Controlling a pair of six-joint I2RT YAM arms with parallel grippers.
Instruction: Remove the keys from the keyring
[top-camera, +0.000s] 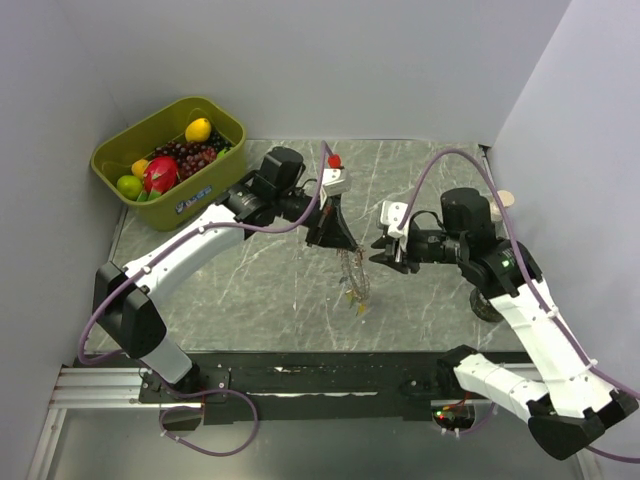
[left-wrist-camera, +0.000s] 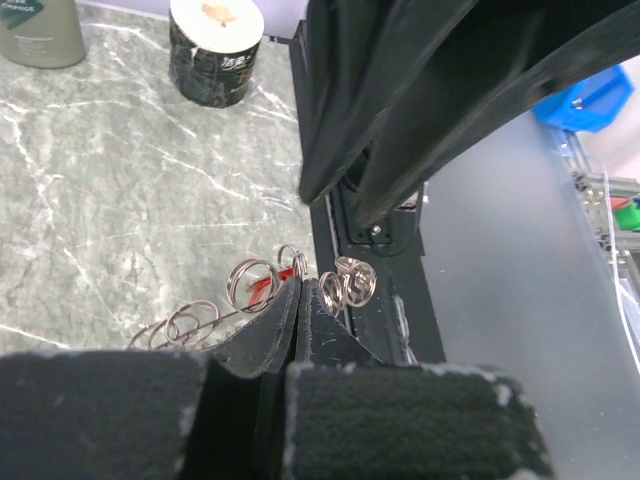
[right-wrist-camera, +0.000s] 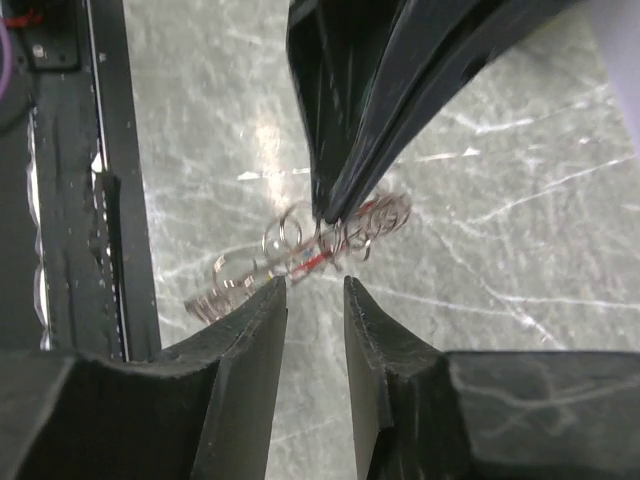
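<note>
Above mid-desk, hanging from its upper end: silvery-grey metal keyring (top-camera: 352, 272), a bundle of thin linked loops. Whether its lowest strand touches the surface cannot be told. Among the loops are small plastic tag keys (right-wrist-camera: 316, 262): one red sliver, with yellow flecks lower down. Other colours are too small to tell.

Holding it: left black two-finger pincer (top-camera: 345, 247), jaws clamped together on the loops. Just beside the bundle: right black pincer (top-camera: 380, 252), jaws parted, holding nothing.

Hazards, as judged:
- The loops are bunched and overlapping, so the right pincer may close on ring rather than key, or on several loops at once.
- A pull then could drag the bundle out of the left grip, or tighten the tangle.
- The keys are tiny against the pads (right-wrist-camera: 245, 350), so a glancing nip could flick one away.
- The hanging strand is free to swing.

Materials:
- Wire: bright, round, springy-looking.
- Keys: flat.
- Pads: dark, grainy.
- Beneath: grey-green marbled desk (top-camera: 250, 290), smooth and glossy.
- Far left corner, well apart: olive plastic bin (top-camera: 112, 165) of fruit.
</note>
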